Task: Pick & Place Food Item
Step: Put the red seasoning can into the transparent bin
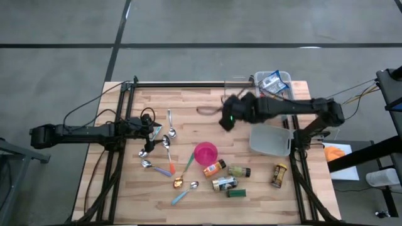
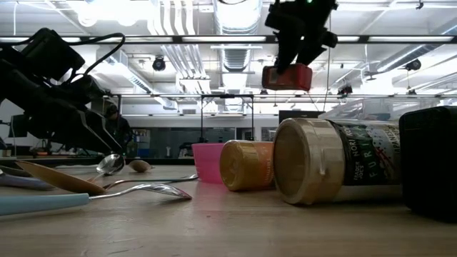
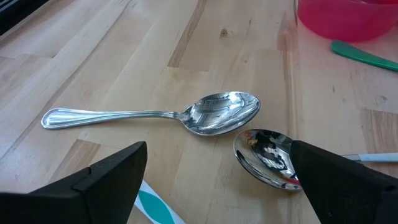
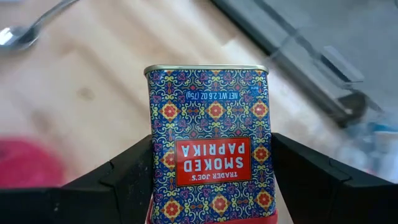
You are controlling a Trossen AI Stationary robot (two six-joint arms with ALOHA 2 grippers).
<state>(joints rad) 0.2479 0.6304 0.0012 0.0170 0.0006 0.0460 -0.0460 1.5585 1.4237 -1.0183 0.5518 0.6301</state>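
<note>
A smoked paprika tin (image 4: 208, 155), blue-patterned with a red label and a red end, hangs high over the table's far middle, and my right gripper (image 1: 227, 119) is shut on it. In the low view the tin (image 2: 287, 77) shows red under the dark fingers, far above the jars. My left gripper (image 1: 151, 129) waits open at the table's left, low over the spoons; its fingers stand apart around two metal spoons (image 3: 217, 115) without touching them. My right gripper pinches the tin between its two fingers (image 4: 118, 180), one on each narrow side (image 4: 152, 186), toward its red end. The fingers slant downward and lie across the tin. The tin is lifted clear of the table, and its silver-rimmed end (image 4: 206, 68) points away from the gripper.
A pink cup (image 1: 205, 152) stands mid-table with several spice jars (image 1: 224, 183) lying near it and one (image 1: 279, 176) at the right. Several spoons (image 1: 168, 135) lie at the left. A clear bin (image 1: 279, 76) with a bag stands far right, a clear lid (image 1: 271, 139) beside it.
</note>
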